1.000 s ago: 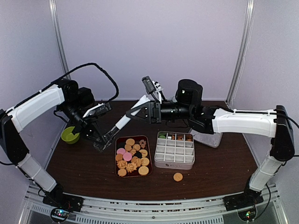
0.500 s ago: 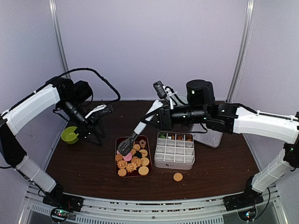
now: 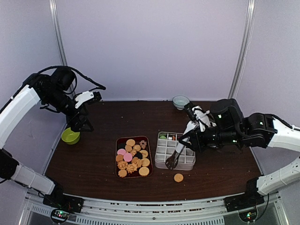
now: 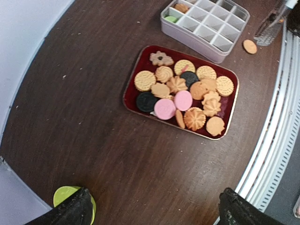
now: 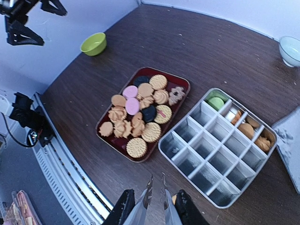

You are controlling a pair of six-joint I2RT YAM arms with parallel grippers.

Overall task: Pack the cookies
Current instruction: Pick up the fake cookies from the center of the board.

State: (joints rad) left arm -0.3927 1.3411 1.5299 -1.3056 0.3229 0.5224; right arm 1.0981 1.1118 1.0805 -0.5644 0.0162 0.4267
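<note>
Many cookies (image 3: 133, 157) lie in a dark red tray (image 3: 117, 149), seen also as cookies (image 4: 183, 91) and cookies (image 5: 140, 115). A grey compartment box (image 3: 175, 151) beside it holds a few cookies (image 5: 248, 125) in its back row. One loose cookie (image 3: 178, 177) lies in front of the box. My right gripper (image 5: 155, 210) is shut on metal tongs (image 5: 155, 197), whose tips (image 3: 171, 164) hang over the box's front edge, slightly apart with nothing between them. My left gripper (image 3: 84, 112) is open and empty, raised above the table's left side.
A green bowl (image 3: 70, 136) sits at the left edge, under the left gripper. A pale blue bowl (image 3: 180, 101) stands at the back. A grey lid (image 5: 290, 145) lies right of the box. The metal rail (image 4: 276, 117) runs along the near edge.
My left gripper opened and drew back and to the left. My right arm swung the tongs from beside the tray rightward to the front of the box.
</note>
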